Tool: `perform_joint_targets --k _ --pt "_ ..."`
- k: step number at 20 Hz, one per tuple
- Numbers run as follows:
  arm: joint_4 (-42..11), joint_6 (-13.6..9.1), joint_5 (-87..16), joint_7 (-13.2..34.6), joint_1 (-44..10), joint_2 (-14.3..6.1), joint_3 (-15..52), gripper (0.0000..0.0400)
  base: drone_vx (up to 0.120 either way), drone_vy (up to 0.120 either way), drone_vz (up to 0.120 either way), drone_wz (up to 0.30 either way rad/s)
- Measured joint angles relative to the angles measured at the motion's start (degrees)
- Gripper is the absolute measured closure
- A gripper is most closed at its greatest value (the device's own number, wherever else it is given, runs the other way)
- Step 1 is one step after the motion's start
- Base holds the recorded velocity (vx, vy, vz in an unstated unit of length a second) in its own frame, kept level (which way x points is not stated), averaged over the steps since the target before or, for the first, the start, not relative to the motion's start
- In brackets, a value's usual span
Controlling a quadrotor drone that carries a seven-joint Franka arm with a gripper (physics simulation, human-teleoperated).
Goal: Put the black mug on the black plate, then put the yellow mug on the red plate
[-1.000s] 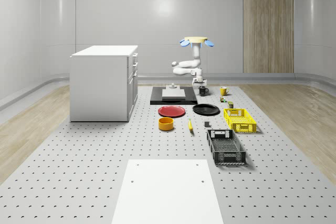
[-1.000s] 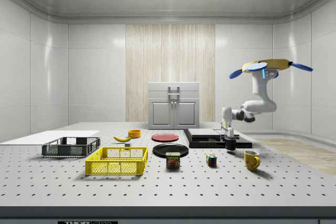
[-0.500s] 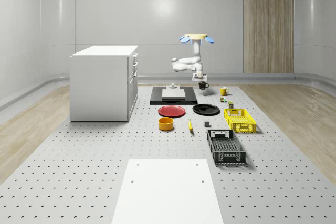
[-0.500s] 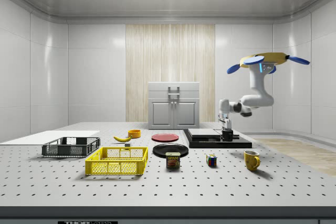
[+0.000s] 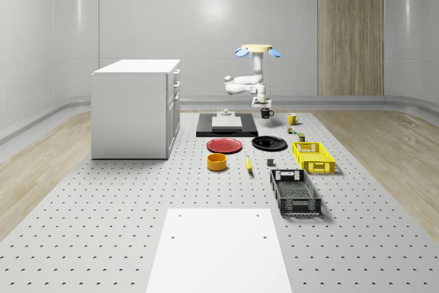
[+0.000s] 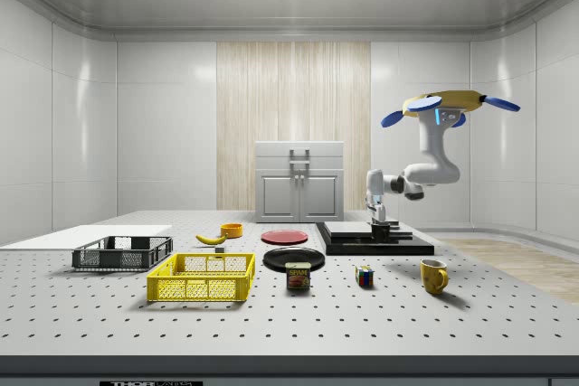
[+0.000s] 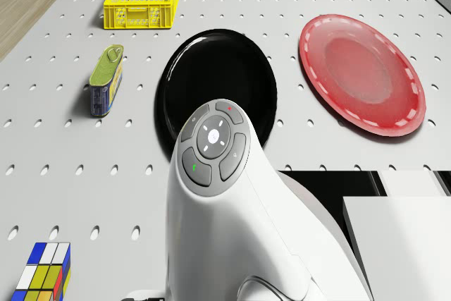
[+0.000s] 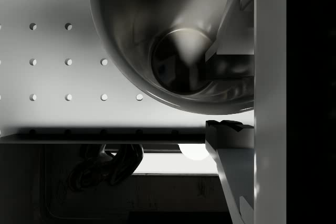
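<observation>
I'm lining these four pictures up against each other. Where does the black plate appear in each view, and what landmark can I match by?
Whole-scene view: black plate on the table, right of the red plate.
Side view: black plate in front of the red plate.
Drone view: black plate beyond the white arm, red plate beside it.
Wrist view: I cannot make it out.
Shared landmark: the red plate.

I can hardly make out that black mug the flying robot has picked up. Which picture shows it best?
The wrist view: the black mug looms close, seen straight down its open mouth, a finger gripping its wall. In the whole-scene view the mug is a speck hanging under the gripper, off the table; the side view shows likewise.
</observation>
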Motion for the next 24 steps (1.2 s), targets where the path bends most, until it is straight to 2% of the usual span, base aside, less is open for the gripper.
perform_joint_targets --k 24 --pt "0.14 2.52 1.22 0.61 -0.73 -2.70 0.59 0.0290 0.120 -0.003 0.000 0.000"
